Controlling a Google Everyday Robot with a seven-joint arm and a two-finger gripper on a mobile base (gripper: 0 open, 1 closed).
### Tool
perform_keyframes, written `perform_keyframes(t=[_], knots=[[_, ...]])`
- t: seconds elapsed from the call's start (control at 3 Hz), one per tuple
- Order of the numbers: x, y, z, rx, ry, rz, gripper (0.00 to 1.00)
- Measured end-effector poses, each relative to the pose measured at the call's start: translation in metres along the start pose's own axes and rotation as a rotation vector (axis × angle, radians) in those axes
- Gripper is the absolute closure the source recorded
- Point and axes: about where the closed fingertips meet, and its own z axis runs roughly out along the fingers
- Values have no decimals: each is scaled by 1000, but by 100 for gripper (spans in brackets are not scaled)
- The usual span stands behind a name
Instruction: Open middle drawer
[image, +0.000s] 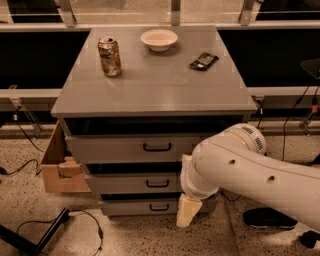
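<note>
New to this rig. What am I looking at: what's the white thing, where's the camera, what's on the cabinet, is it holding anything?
There is one camera, looking down at the front of a grey cabinet; where it is mounted is not on record. The big white shape at the right is the robot's single arm. Its gripper, the cream-coloured end, hangs low in front of the right part of the lowest drawer. Nothing shows in it. The middle drawer, which it is to open, is the second of three; its black handle lies up and left of the gripper. On top are a drink can, a white bowl and a dark packet. A cardboard box stands on the floor to the picture's left.
</note>
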Motion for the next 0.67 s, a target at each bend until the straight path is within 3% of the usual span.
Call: perform_keyframes(t=[0.33,0.67], knots=[[-1,2,8,-13,-8,-10,0],[16,16,56,-90,53,-15,0]])
